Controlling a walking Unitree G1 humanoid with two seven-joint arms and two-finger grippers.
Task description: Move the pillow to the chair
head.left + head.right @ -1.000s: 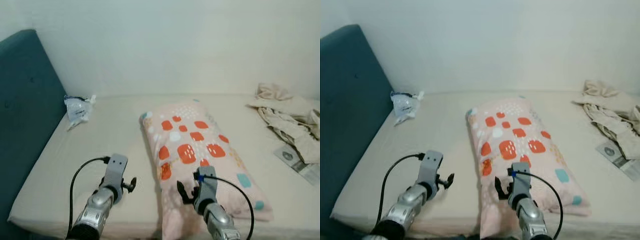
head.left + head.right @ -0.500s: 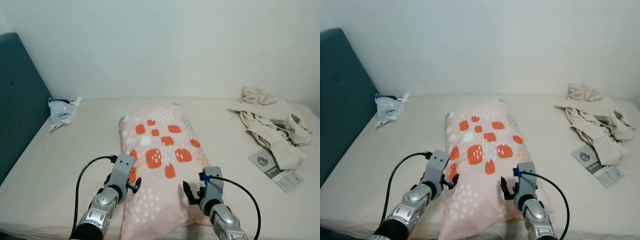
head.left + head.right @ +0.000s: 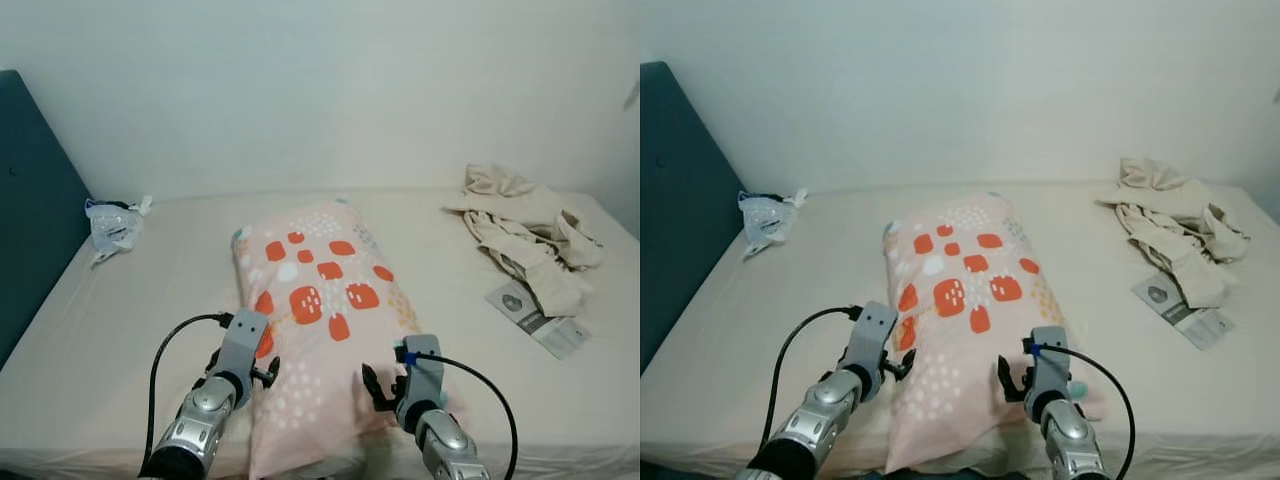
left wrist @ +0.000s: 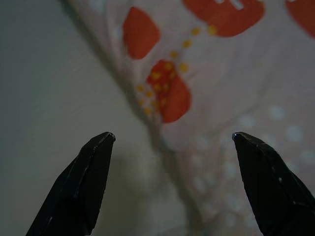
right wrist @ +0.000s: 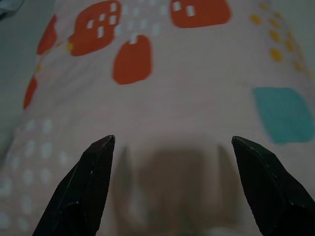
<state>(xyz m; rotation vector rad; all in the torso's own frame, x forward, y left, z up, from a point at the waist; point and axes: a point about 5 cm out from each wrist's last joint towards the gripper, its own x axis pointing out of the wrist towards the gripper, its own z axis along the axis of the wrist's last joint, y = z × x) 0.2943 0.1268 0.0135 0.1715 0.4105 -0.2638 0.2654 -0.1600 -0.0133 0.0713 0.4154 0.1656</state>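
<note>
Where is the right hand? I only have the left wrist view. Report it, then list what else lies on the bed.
Observer: The right hand is open, poised over the near end of the pillow, close to a teal patch.
Operator: Now the bed.
Observer: A heap of beige clothes lies at the far right of the bed, with a printed leaflet beside it.
Operator: Give me the left side.
Observer: A crumpled plastic bag sits by the teal headboard.

Soft even daylight, head views sharp, wrist views dim, blurred
</note>
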